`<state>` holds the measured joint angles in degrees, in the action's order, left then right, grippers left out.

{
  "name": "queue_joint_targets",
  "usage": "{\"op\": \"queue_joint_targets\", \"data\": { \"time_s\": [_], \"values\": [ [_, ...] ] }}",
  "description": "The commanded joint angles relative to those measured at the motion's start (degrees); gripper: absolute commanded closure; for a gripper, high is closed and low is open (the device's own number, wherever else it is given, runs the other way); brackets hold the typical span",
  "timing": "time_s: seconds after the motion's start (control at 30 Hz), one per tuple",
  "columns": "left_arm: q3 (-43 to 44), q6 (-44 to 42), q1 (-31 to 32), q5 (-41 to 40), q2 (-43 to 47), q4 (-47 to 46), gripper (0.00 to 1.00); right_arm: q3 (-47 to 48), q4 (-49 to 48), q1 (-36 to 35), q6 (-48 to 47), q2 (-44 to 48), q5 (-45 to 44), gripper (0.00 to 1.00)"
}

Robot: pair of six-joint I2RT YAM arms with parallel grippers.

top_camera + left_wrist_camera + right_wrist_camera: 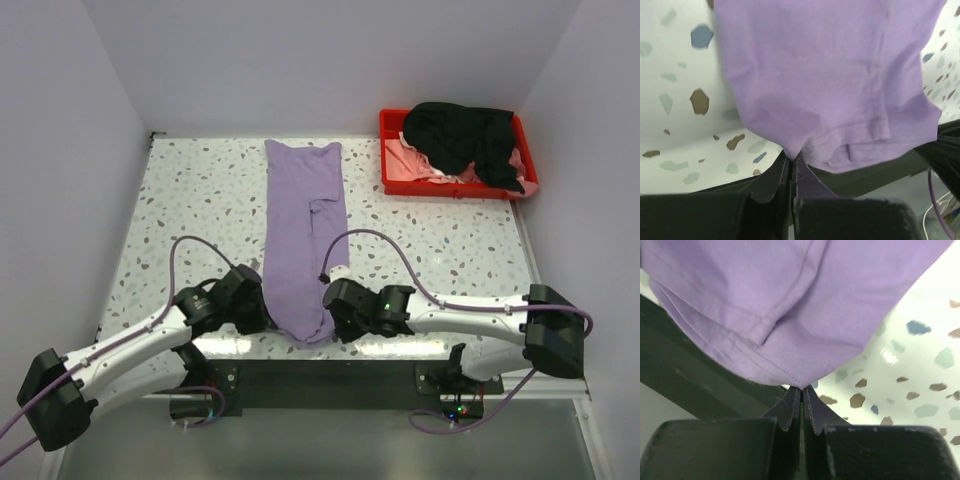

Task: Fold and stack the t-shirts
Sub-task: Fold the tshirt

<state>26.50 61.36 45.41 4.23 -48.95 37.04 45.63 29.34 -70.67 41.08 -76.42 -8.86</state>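
A lavender t-shirt [303, 235] lies folded into a long narrow strip down the middle of the table, its near end just short of the front edge. My left gripper [262, 312] is shut on the near left corner of that strip, the cloth [830, 85] pinched between its tips. My right gripper [333, 306] is shut on the near right corner, where the stitched hem [780, 320] bunches at the tips. A black t-shirt [465, 137] lies crumpled in the red tray [390, 180], on top of a pale pink t-shirt [412, 160].
The red tray sits at the far right corner of the speckled table [200, 200]. White walls close in the back and both sides. Purple cables [385, 245] loop over the table from both arms.
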Motion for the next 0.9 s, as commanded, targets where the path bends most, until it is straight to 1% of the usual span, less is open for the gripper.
{"op": "queue_joint_targets", "data": {
  "time_s": [0.0, 0.1, 0.13, 0.17, 0.27, 0.37, 0.53, 0.7, 0.87],
  "values": [
    [6.1, -1.9, 0.0, -7.6, -3.0, -1.4, 1.0, 5.1, 0.8, 2.1, -4.3, 0.8, -5.9, 1.0],
    [11.4, -2.9, -0.1, -13.2, -6.5, -1.8, 1.0, 7.9, -0.9, 5.7, -7.3, -0.7, -5.7, 1.0],
    [12.5, -2.8, -0.2, -15.8, -8.2, -2.3, 1.0, 8.7, -1.9, 8.1, -8.0, -1.0, -5.2, 1.0],
    [14.3, -3.2, -0.7, -16.4, -9.1, -2.9, 1.0, 9.1, -2.5, 9.2, -9.2, -1.6, -4.8, 1.0],
    [16.5, -5.5, -4.1, -14.5, -12.5, -6.8, 1.0, 11.9, -3.5, 12.6, -11.6, -2.9, -5.2, 1.0],
    [19.2, -8.7, -9.7, -10.6, -16.9, -10.0, 1.0, 14.9, -3.8, 14.8, -13.7, -4.0, -6.9, 1.0],
    [23.8, -12.0, -12.0, -9.9, -21.5, -14.2, 1.0, 18.6, -6.0, 20.2, -15.4, -7.4, -4.2, 1.0],
    [28.6, -13.1, -14.1, -13.7, -24.9, -13.8, 1.0, 23.6, -7.2, 23.4, -17.6, -11.7, -1.5, 1.0],
    [34.2, -15.5, -16.0, -14.0, -30.0, -13.7, 1.0, 27.8, -7.0, 27.1, -19.1, -16.5, 0.3, 1.0]
  ]
}}
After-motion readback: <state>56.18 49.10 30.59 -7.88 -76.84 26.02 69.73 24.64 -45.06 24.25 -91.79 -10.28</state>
